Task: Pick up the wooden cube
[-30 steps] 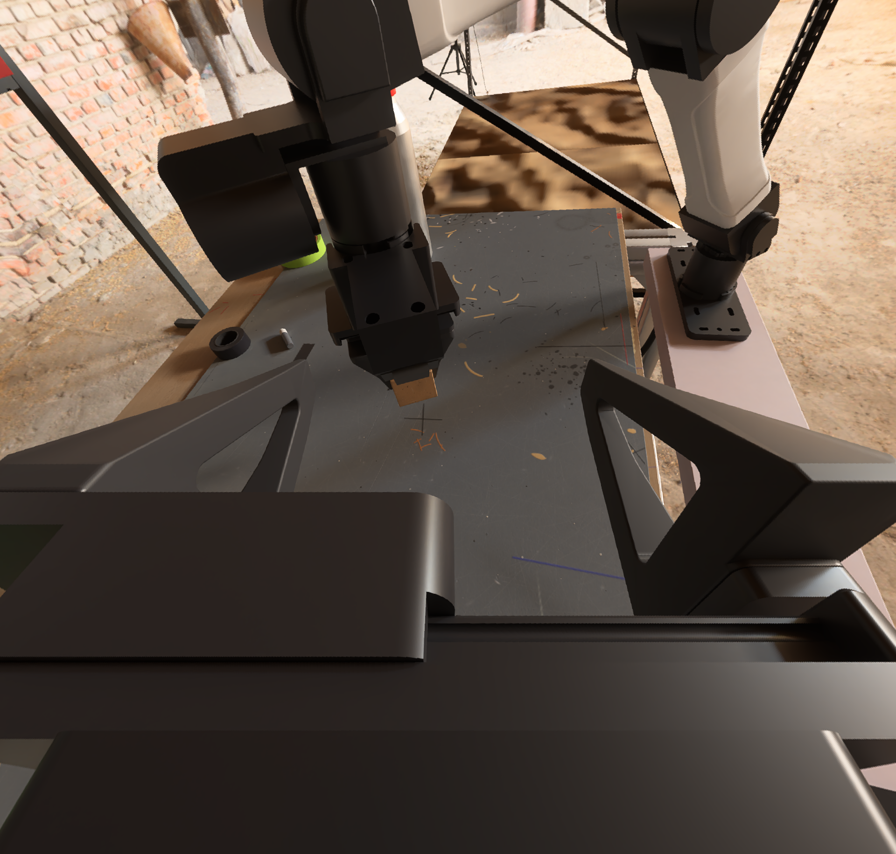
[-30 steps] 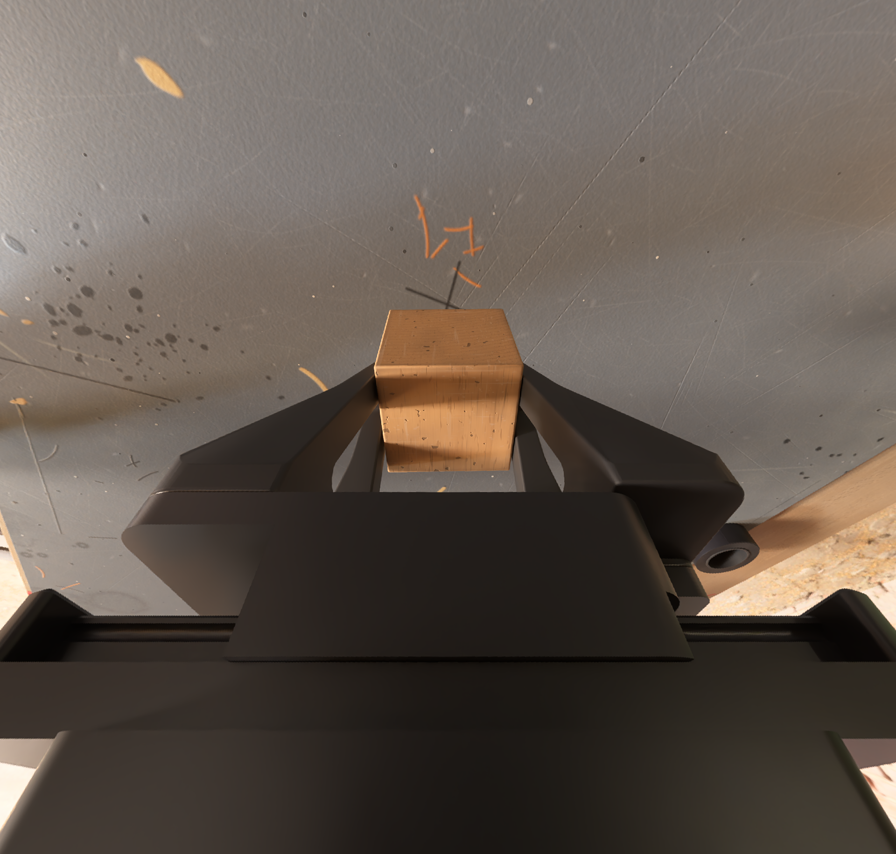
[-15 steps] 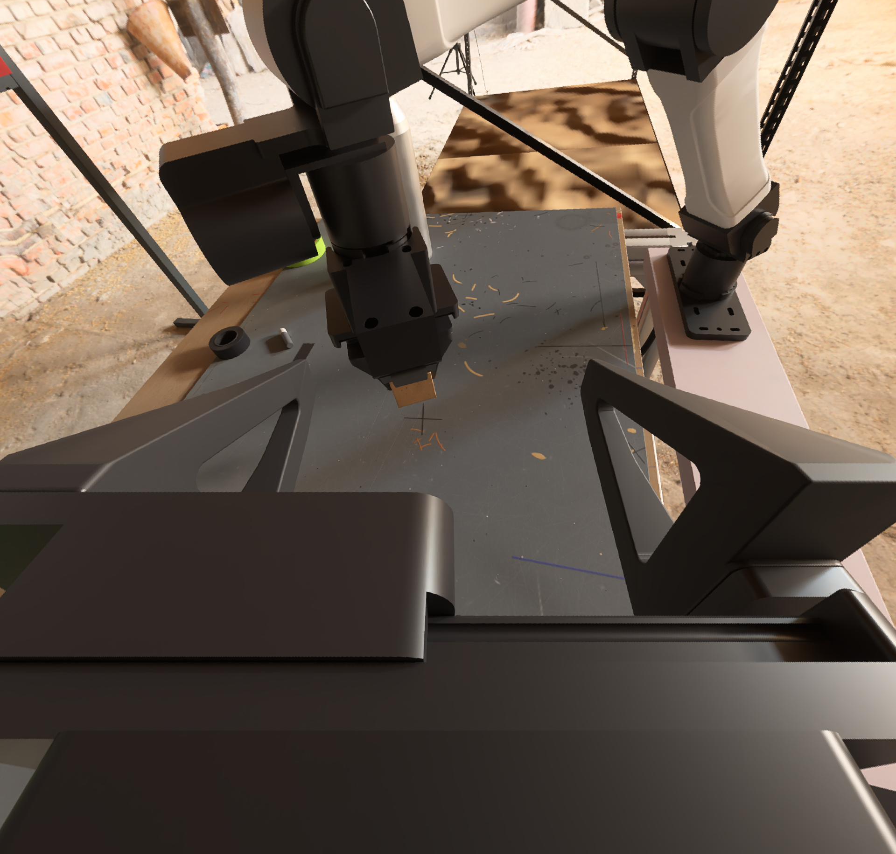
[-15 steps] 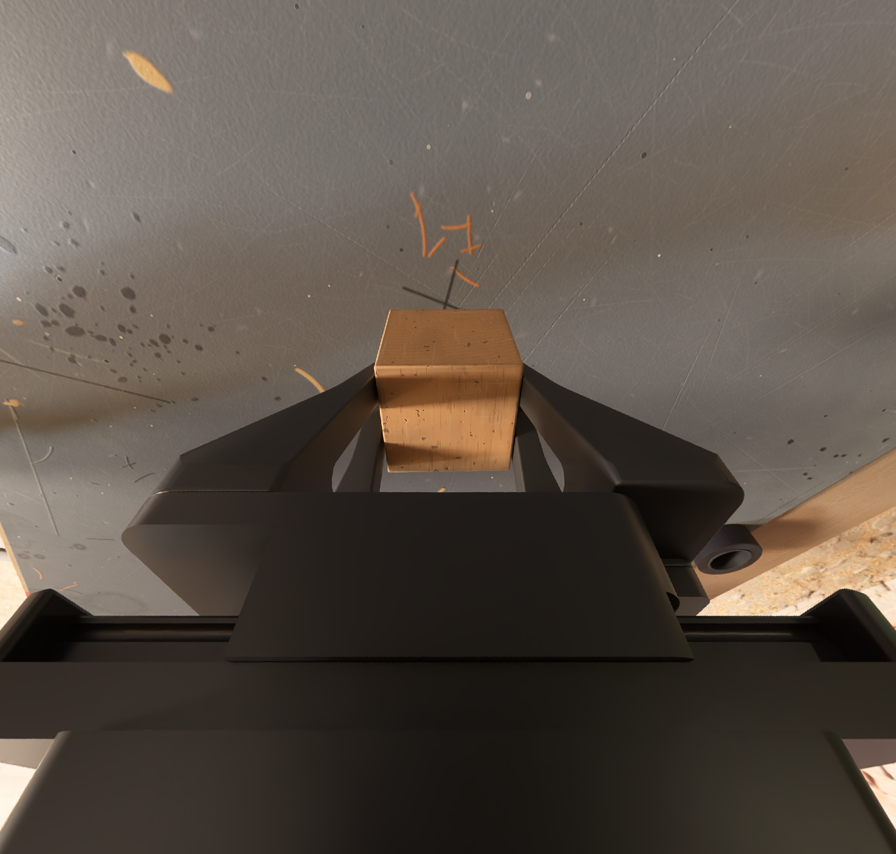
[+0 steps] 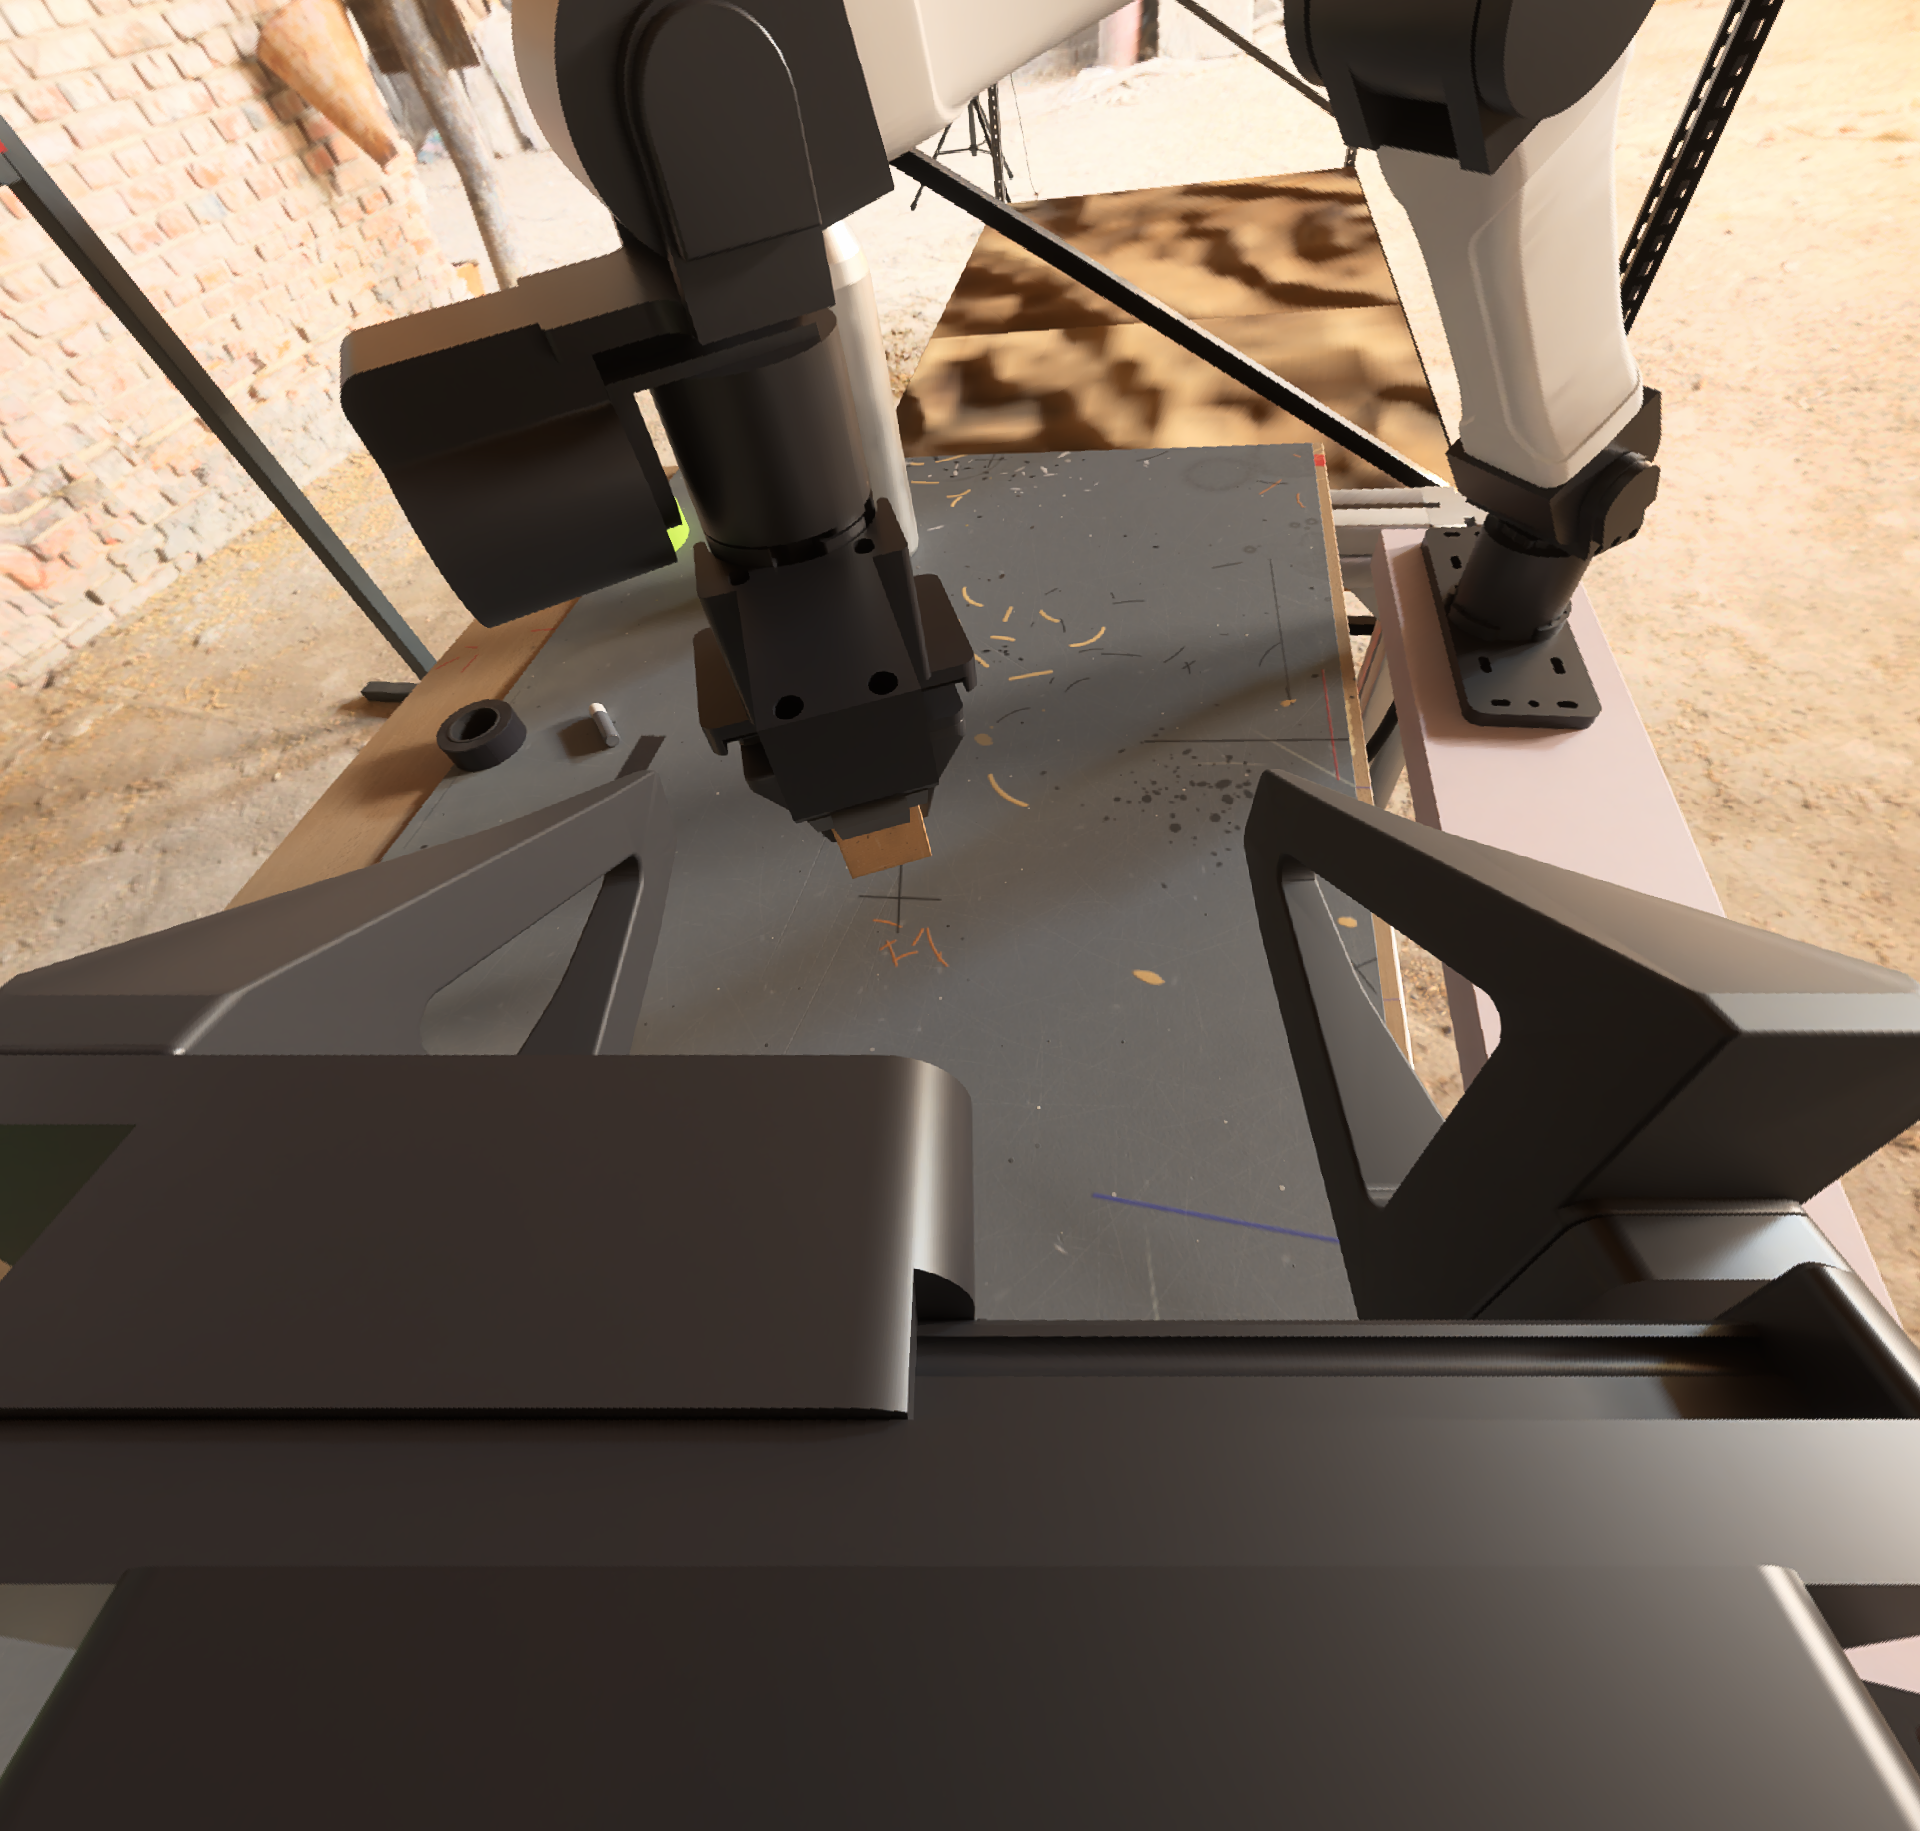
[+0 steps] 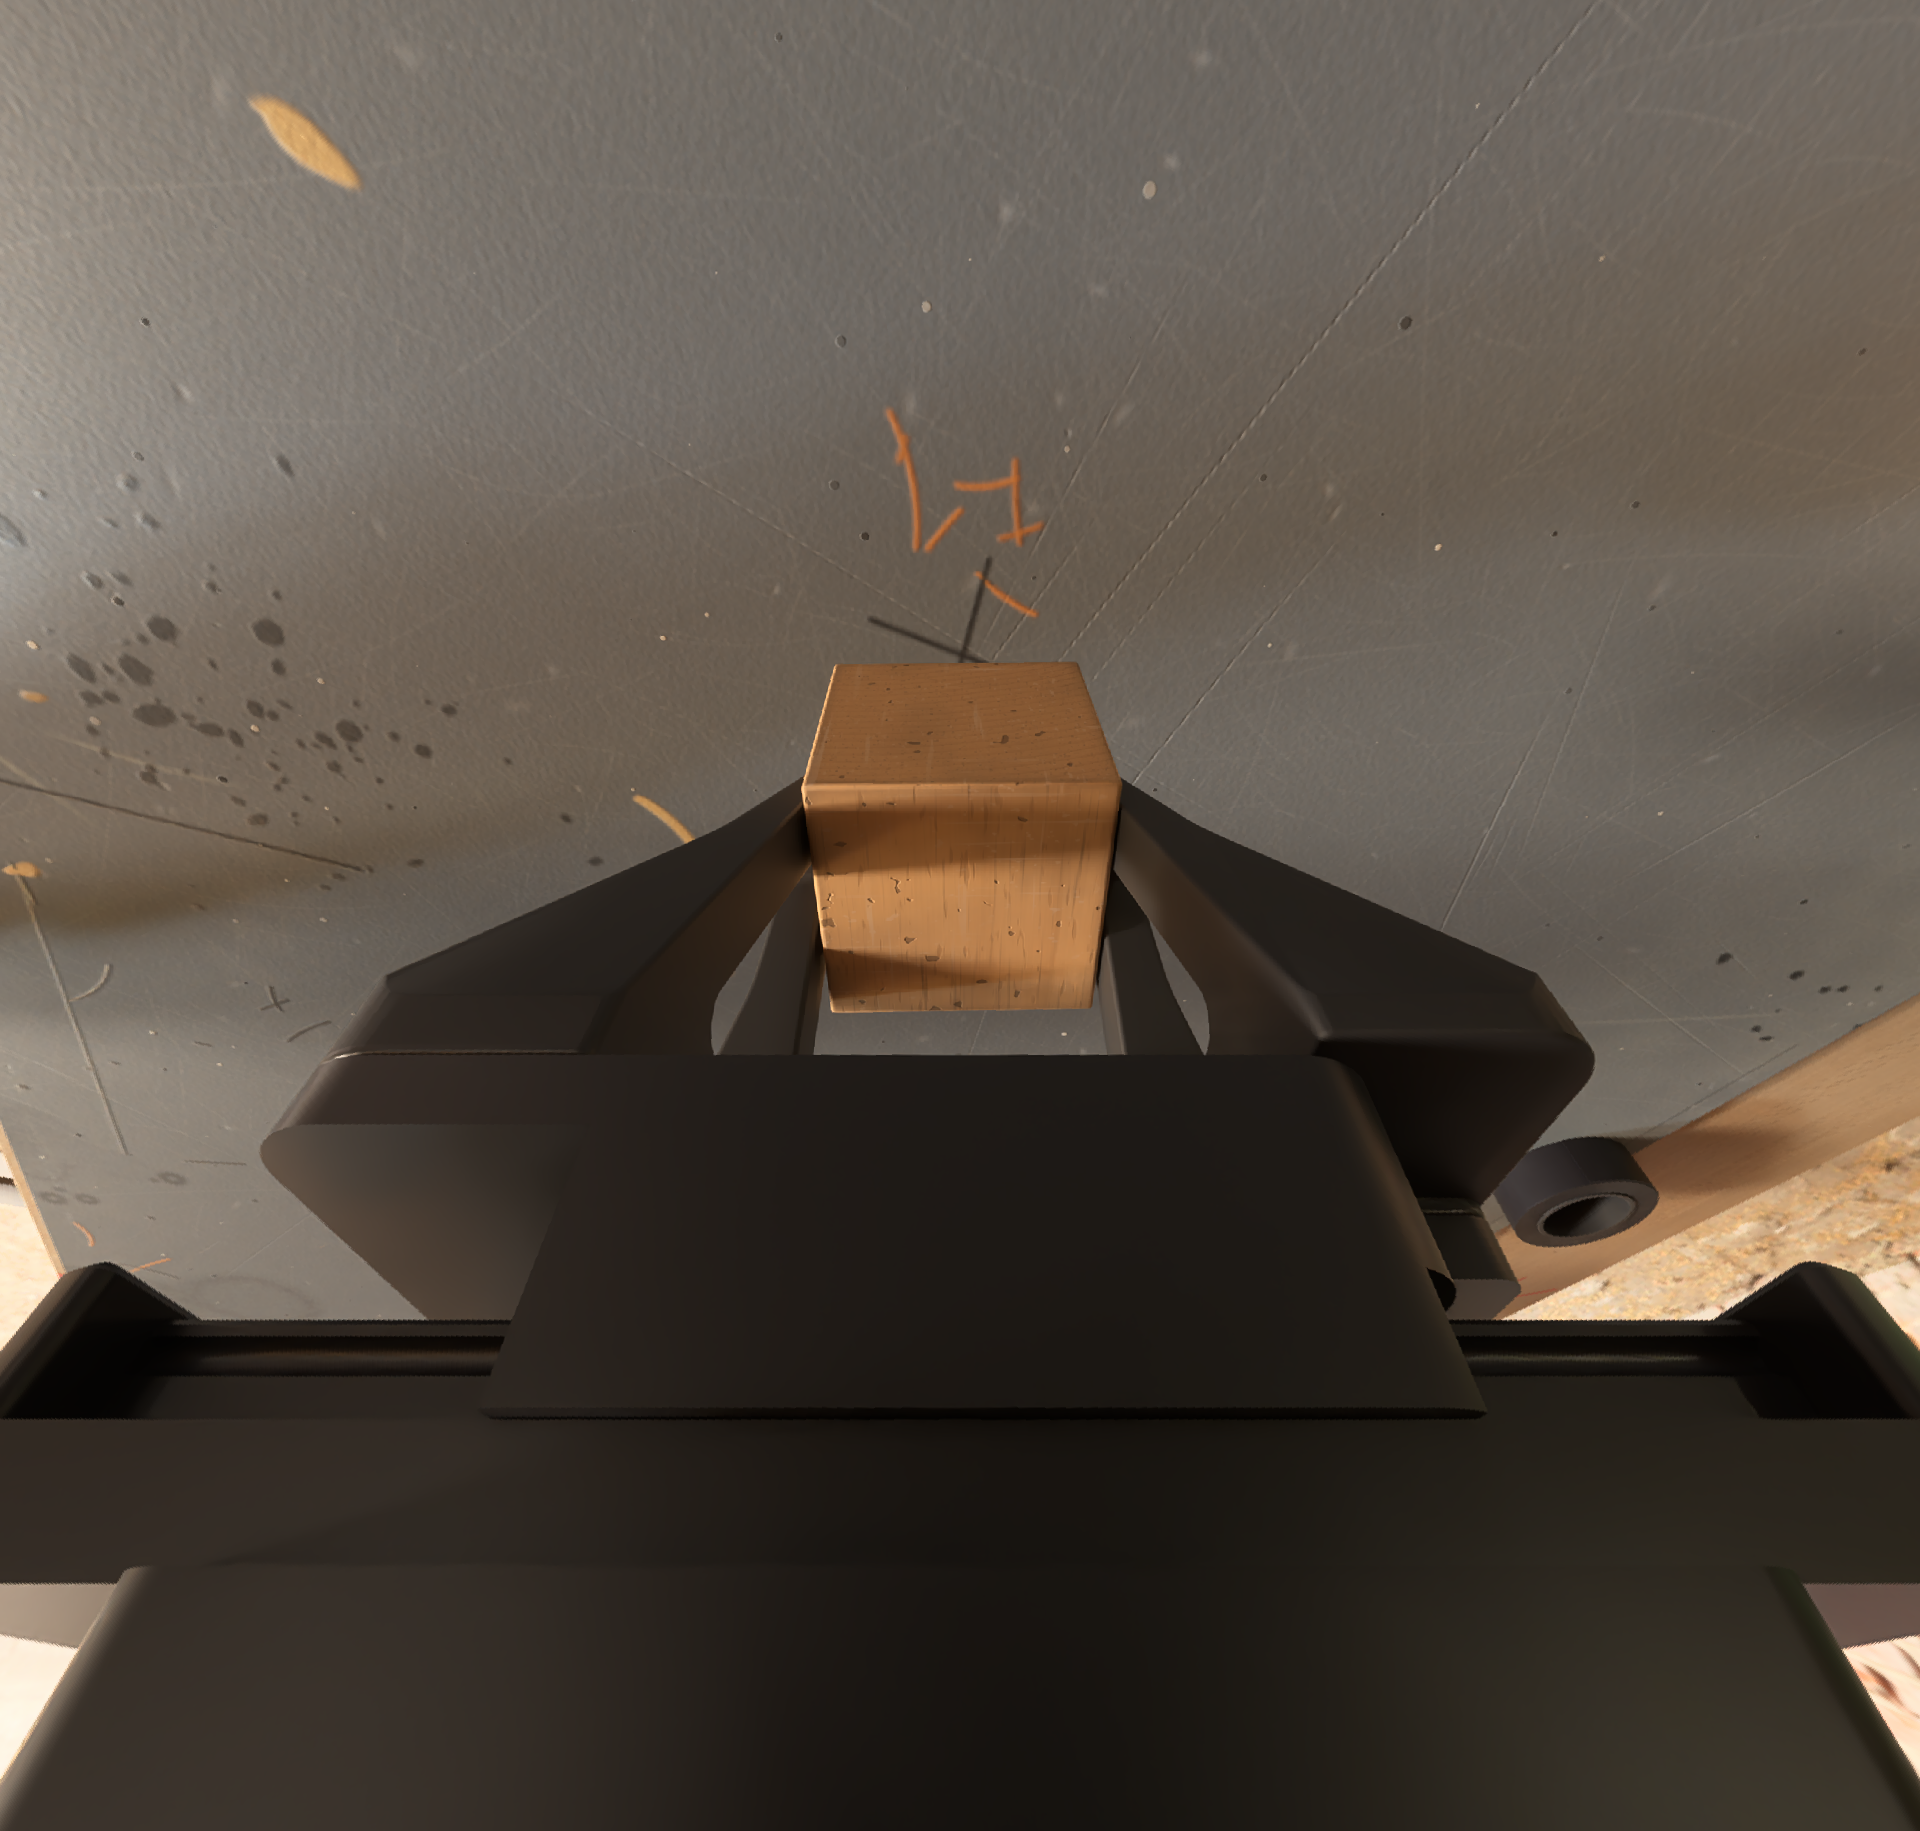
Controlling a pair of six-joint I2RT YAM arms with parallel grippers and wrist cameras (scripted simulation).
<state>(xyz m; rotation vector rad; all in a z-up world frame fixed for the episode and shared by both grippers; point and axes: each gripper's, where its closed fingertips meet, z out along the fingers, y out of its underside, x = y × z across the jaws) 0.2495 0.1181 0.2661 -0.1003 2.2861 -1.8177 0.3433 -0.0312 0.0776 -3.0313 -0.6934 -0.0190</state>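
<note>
The wooden cube is a small light-brown block clamped between the two black fingers of my right gripper, held off the grey tabletop. In the left wrist view the same cube hangs from the right gripper above a black cross mark on the table. My left gripper is open and empty, its two fingers spread wide in the foreground, well short of the cube.
A black ring and a small grey block lie near the table's left edge; the ring also shows in the right wrist view. The right arm's base stands on a pale side shelf. A brick wall is at left.
The right gripper with the cube has come down slightly toward the table; the table marks have drifted a little in the right wrist view. The left gripper has not moved.
</note>
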